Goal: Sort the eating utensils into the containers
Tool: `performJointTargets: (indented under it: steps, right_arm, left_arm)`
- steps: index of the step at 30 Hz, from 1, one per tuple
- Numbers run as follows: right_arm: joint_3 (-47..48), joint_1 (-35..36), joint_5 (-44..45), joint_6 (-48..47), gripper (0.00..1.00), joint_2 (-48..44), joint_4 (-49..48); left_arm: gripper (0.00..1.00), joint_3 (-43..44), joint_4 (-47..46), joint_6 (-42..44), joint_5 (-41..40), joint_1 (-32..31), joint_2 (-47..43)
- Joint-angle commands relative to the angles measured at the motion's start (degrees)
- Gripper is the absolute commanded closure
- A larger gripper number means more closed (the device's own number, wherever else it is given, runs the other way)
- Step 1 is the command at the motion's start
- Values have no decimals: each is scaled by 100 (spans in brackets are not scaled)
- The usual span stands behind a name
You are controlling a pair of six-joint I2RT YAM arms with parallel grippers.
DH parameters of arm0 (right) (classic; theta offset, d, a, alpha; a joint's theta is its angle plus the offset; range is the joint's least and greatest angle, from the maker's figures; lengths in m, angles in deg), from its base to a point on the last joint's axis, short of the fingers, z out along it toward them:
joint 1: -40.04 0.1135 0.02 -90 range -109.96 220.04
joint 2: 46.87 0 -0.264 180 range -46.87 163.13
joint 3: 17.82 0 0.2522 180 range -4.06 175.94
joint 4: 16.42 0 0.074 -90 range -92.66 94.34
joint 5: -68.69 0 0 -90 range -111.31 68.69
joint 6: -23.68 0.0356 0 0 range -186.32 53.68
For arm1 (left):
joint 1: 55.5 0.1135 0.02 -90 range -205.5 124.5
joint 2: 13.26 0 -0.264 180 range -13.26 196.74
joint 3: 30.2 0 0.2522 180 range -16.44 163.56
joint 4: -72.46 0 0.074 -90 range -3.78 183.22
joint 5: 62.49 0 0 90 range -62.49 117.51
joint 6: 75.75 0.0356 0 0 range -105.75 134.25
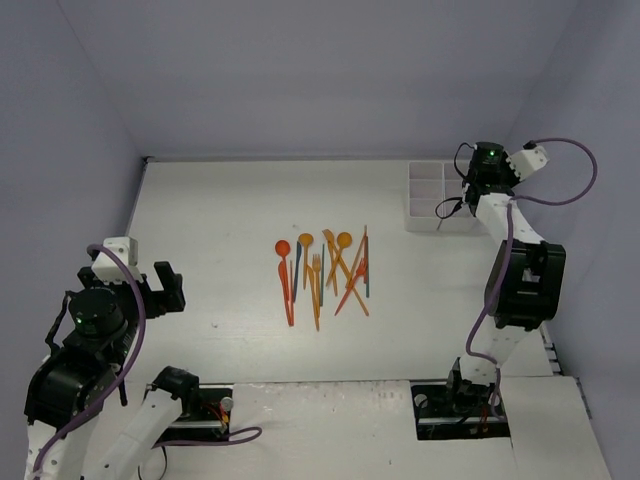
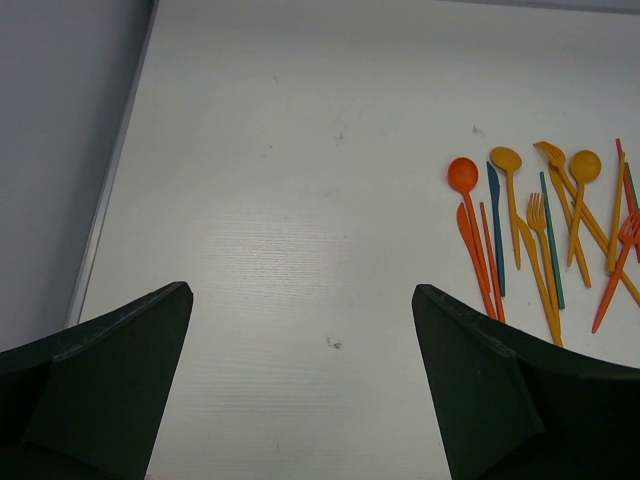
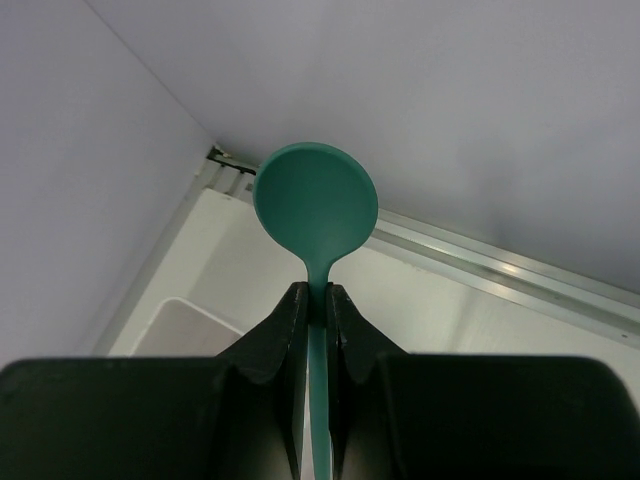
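Teal spoon [image 3: 316, 205], bowl jutting past the fingertips, is pinched at its neck by the right gripper [image 3: 316, 310] over the white tray [image 1: 424, 188] at two o'clock. The other utensils [image 1: 324, 268] lie mid-table. At eight o'clock, the left gripper [image 2: 302, 288] gapes wide, empty.

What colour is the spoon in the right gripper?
Teal; the spoon shows best in the right wrist view.

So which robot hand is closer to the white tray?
Right. The right gripper is up beside the tray, pinching a teal spoon. The left gripper is open, far off at the table's near left.
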Motion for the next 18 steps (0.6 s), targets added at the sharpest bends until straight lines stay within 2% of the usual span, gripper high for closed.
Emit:
performJointTargets:
  steps: [1,6,18]
  right_arm:
    - [253,76,157,-240,100,-14,-1008]
    - [106,139,-95,-514,100,54,-1614]
    - [478,258,-225,-781,100,775,-2149]
  left_arm:
    - [10,-27,-478,-50,95,-31,211]
    - [10,-99,-508,-49,158,-31,218]
    - [10,-92,-499,-23,346,-31,225]
